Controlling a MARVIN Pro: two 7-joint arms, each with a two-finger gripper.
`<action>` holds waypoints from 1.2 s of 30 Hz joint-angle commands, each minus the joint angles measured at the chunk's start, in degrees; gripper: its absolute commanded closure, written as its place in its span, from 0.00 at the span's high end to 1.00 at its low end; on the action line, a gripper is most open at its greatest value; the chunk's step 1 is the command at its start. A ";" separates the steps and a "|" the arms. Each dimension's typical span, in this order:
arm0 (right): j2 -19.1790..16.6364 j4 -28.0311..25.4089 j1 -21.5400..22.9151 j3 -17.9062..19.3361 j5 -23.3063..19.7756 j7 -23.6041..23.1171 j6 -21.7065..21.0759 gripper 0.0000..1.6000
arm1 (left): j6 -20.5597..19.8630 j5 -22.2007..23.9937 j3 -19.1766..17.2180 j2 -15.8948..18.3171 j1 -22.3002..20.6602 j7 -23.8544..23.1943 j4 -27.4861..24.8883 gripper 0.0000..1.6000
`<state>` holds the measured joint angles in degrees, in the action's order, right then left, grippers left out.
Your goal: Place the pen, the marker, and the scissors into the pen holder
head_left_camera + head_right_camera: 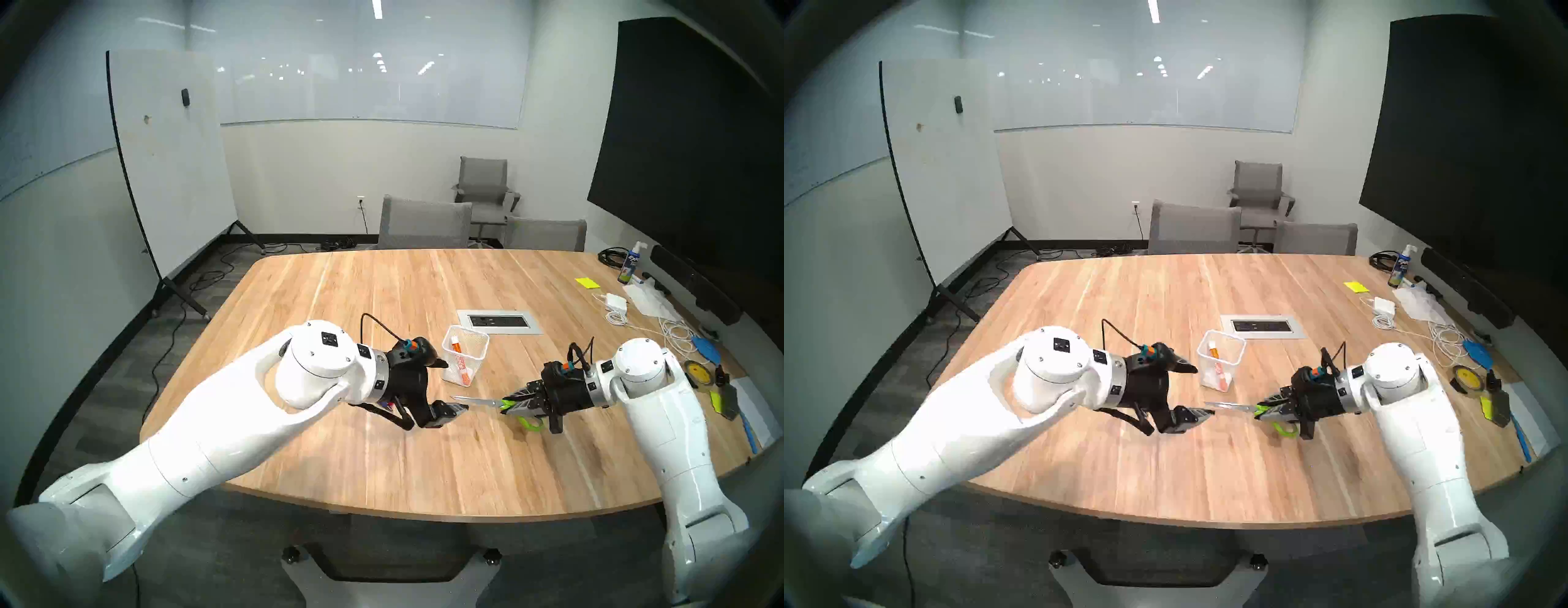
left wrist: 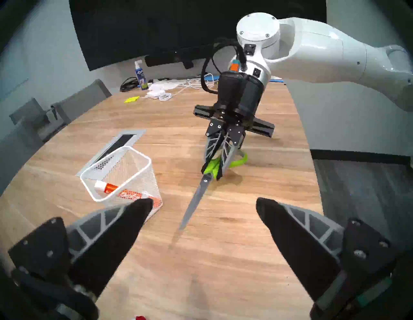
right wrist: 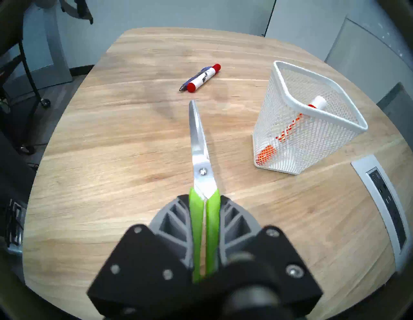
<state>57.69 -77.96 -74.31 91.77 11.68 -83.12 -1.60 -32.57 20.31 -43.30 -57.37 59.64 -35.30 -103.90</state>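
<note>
Head stereo left: wooden table [image 1: 382, 475]. Right gripper [image 1: 515, 403] clenched on the lime-green handles of the scissors [image 1: 479, 401]; blades closed, held off the table, pointing left toward the left gripper [image 1: 441, 386]. Left gripper's jaws spread wide and empty, its lower finger's tip just short of the blade point. Pen holder [image 1: 464, 354] stands upright just beyond the two grippers, with an orange marker [image 1: 460, 361] leaning inside.

Head stereo right: much the same layout. Scissors [image 1: 1233, 406] between the two grippers, pen holder [image 1: 1221, 361] just beyond them. Pen not visible here; the left arm covers that part of the table.

Left wrist: both fingers [image 2: 125, 223] well apart, nothing between them. Scissor blades point straight at this camera, tip in the gap ahead of the fingers and not yet between them. Pen holder at left, beside the left finger.

Right wrist: green handles pinched between the pads. Farther along the table, the pen [image 3: 194, 78] lies flat, touching a red-capped marker [image 3: 203, 78] beside it. Pen holder [image 3: 312, 89] to the right, orange marker inside.

Progress, as judged: one marker is in the holder. Scissors lifted but not yet in; this looks like a hand-over setup. Pen untouched on the table.
</note>
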 commanded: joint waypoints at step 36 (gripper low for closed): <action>-0.54 -8.65 -3.68 2.13 -1.37 -1.88 -1.62 0.00 | 1.59 -4.22 7.29 -8.02 -10.26 -9.97 10.49 1.00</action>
<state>57.82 -83.70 -77.16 92.91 11.59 -85.09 -3.54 -31.58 16.07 -35.93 -64.05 50.64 -44.84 -93.59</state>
